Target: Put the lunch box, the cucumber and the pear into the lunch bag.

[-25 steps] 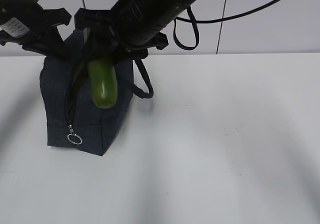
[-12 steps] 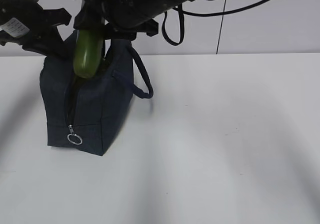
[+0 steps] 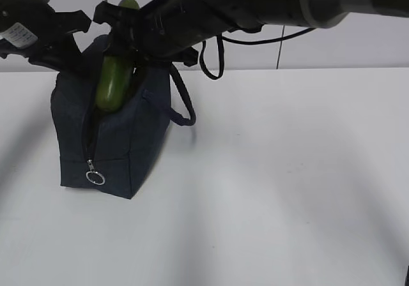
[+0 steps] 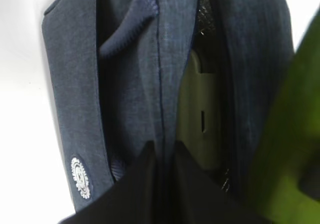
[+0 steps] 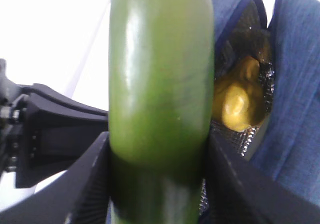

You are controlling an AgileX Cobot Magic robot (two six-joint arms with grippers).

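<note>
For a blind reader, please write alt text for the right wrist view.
The right hand grips a thick green cucumber above the open navy lunch bag. A yellow pear lies inside the bag, beside the cucumber.

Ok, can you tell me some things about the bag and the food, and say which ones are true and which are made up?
1. The right gripper holds the cucumber. True.
2. The pear lies on the table. False: it sits inside the lunch bag.
3. The lunch box is already in the bag. True.
4. The cucumber lies flat on the table. False: it hangs nearly upright at the bag's open top.
5. The left gripper pinches the bag's fabric edge. True.
</note>
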